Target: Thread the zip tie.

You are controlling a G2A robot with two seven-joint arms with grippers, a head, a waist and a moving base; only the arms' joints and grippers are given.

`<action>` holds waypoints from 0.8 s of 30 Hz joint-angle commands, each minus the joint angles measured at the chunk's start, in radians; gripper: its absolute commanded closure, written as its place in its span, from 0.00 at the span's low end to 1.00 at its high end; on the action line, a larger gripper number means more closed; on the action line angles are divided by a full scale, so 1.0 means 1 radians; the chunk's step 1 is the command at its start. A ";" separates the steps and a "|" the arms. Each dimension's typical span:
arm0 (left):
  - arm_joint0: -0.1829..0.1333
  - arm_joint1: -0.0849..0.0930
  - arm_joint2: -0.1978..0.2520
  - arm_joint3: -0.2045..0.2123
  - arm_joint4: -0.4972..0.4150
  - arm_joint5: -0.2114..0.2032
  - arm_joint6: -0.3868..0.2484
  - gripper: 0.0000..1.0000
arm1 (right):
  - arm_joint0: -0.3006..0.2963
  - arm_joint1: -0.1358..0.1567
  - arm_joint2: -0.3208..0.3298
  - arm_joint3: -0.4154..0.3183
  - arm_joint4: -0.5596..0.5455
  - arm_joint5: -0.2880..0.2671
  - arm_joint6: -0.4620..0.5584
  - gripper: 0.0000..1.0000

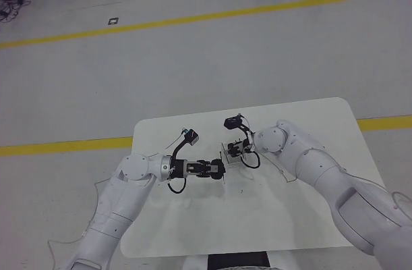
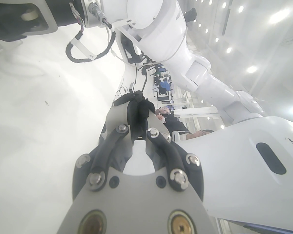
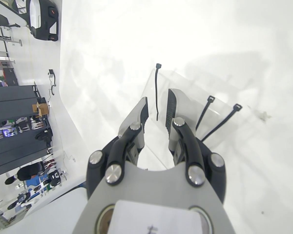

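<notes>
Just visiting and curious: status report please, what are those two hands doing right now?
Left hand shut, something black at tips. Right hand open, straddling one zip tie on clear holder. Two more ties beside; nothing blocking.

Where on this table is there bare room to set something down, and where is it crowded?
Bare: the table along its far edge beyond both claws, and the near strip between the two arms. Crowded: the centre, where the left claw and right claw meet at the clear stand with the zip ties.
</notes>
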 commanded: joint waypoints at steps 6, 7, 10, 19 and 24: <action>0.000 0.000 0.000 0.000 0.000 0.000 0.000 1.00 | 0.003 -0.003 0.003 -0.023 -0.027 0.030 0.023 0.80; 0.000 0.000 0.000 0.000 0.000 0.000 0.000 1.00 | 0.004 -0.003 0.003 -0.026 -0.029 0.040 0.031 0.80; 0.000 0.000 0.000 0.000 0.000 0.000 0.000 1.00 | 0.003 -0.005 0.008 -0.035 -0.027 0.058 0.050 0.79; 0.000 0.000 0.000 0.000 0.000 0.000 0.000 1.00 | 0.000 -0.010 0.013 -0.050 -0.045 0.113 0.087 0.82; 0.000 0.000 0.000 0.000 0.000 0.000 0.000 1.00 | -0.003 -0.014 0.014 -0.058 -0.058 0.133 0.097 0.82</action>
